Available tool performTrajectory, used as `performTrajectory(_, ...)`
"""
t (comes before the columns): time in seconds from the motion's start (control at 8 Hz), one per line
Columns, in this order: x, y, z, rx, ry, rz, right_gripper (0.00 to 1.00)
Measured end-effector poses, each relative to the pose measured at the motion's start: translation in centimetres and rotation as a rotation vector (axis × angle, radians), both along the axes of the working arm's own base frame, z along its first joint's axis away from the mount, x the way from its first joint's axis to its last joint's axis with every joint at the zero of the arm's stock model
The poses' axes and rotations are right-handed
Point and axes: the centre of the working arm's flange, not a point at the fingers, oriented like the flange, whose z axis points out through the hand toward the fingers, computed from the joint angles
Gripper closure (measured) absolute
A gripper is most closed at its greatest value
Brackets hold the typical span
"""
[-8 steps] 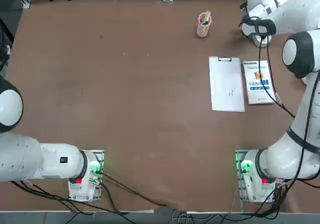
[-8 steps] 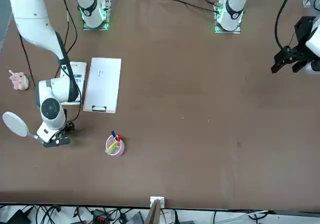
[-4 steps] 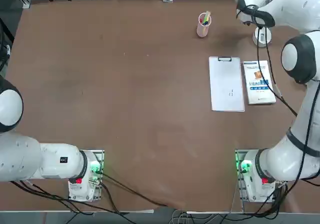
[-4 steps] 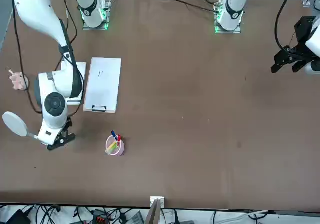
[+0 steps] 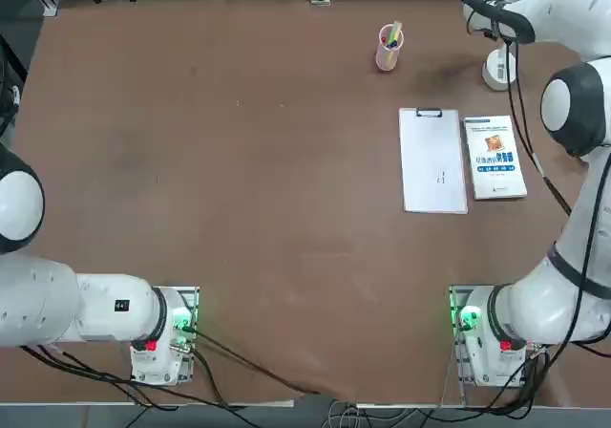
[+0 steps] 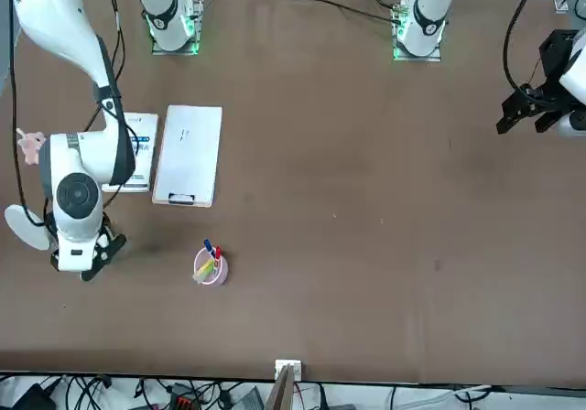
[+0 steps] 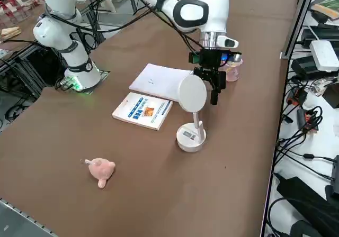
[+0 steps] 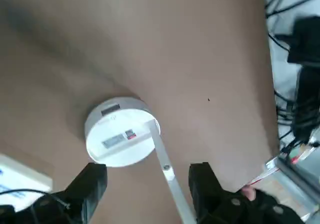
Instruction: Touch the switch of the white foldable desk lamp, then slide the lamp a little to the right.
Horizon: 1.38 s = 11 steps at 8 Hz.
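The white foldable desk lamp stands at the far right of the table, with its round disc base (image 5: 497,70) (image 7: 190,138) flat on the surface. A thin arm (image 8: 168,173) rises from the base to the round head (image 7: 192,93) (image 6: 23,226). My right gripper (image 7: 212,90) (image 6: 98,256) hangs above the table just beyond the lamp, between it and the pink pen cup. The gripper (image 8: 147,191) is open and touches nothing. In the right wrist view the base (image 8: 121,136) lies ahead of the fingers and the thin arm runs between them.
A pink pen cup (image 5: 389,48) stands left of the lamp. A white clipboard (image 5: 432,160) and a booklet (image 5: 493,157) lie nearer the robot. A pink plush toy (image 7: 99,171) sits by the right edge. Cables crowd the floor past the far edge.
My right gripper has moved almost straight up. The lamp stands where it was.
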Motion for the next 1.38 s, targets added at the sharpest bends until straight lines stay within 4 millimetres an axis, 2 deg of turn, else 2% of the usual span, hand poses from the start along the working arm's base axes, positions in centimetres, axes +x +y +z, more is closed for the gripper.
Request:
performTrajectory(0.38,0.1,0.5,0.0,-0.123,0.091,0.173,0.00)
performTrajectory(0.62,-0.3,1.1,-0.9,-0.202,0.148,0.193,0.00)
performTrajectory(0.88,-0.1,0.9,-1.6,-0.254,0.181,0.193,0.00)
performTrajectory(1.12,0.8,-0.1,-2.7,-0.355,0.221,0.180,0.00)
performTrajectory(1.38,1.3,-0.6,-5.2,-0.403,0.272,0.152,0.00)
